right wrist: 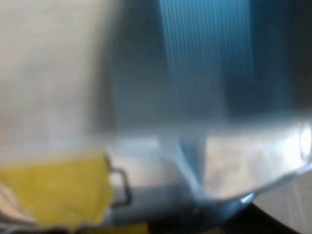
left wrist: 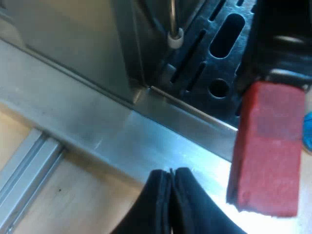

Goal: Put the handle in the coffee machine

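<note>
**Machine front: grate far, ledge between, table near**

The espresso machine stands on the table. Its front ledge runs between the table on the near side and the drip grate on the far side. A rail lies on the table and runs up to the ledge. A wand tip hangs over the grate, close to the machine's wall. The holder's handle reaches out over the grate toward the near side, and its end block hangs above the ledge. The left gripper sits beside that block, apart from it, over the ledge's near edge, fingertips pressed together on nothing. In the right wrist view a ribbed thing rises close by, too blurred to name.
</note>
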Available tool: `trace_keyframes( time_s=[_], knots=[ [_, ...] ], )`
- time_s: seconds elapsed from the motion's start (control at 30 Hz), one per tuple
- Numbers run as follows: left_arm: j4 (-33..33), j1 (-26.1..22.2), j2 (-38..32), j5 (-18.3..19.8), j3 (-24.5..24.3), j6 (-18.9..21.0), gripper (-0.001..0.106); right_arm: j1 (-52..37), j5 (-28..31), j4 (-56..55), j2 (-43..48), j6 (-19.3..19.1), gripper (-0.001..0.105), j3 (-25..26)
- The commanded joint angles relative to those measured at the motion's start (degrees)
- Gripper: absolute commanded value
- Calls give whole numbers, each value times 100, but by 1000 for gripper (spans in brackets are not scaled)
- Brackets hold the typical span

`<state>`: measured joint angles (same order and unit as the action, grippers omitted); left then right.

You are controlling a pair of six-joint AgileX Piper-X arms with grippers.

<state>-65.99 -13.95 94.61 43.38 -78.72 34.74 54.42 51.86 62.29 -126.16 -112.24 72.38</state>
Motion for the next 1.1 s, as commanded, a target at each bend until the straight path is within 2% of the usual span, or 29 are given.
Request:
trace_keyframes(
  time_s=[0.03, 0.33, 0.4, 0.47, 0.63, 0.83, 0.87, 0.9, 1.03, 1.07, 1.1],
  knots=[
    [-157, 101, -65, 10, -35, -77, 1, -29, -118, 355, 176, -66, 29, 98],
    [-1247, 219, -83, 25, -35, -852, 0, -29, -118, 355, 176, -66, 29, 98],
    [-1457, 219, -83, 25, -35, -1132, 0, -29, -118, 355, 176, -66, 29, 98],
    [-1673, 219, -97, 127, -35, -1299, 0, -29, -118, 355, 176, -66, 29, 98],
    [-1712, 253, -128, 284, 9, -1318, 0, -29, -118, 355, 176, -66, 29, 98],
    [-1712, 453, -128, 241, 40, -1318, 0, -29, -118, 355, 176, -77, 29, 98],
    [-1712, 629, -128, 130, 39, -1304, 0, -29, -118, 355, 176, -109, 29, 98],
    [-1626, 808, -155, 87, 39, -1067, 0, -29, -118, 355, 176, -133, 29, 98],
    [-1112, 892, -278, -116, 187, -191, 0, -29, -118, 355, 176, -175, 29, 98],
    [-1031, 892, -308, -131, 206, -157, 0, -29, -118, 355, 176, -175, 29, 98],
    [-745, 892, -414, -250, 369, 88, 0, -29, -118, 355, 176, -211, 29, 98]
  ],
)
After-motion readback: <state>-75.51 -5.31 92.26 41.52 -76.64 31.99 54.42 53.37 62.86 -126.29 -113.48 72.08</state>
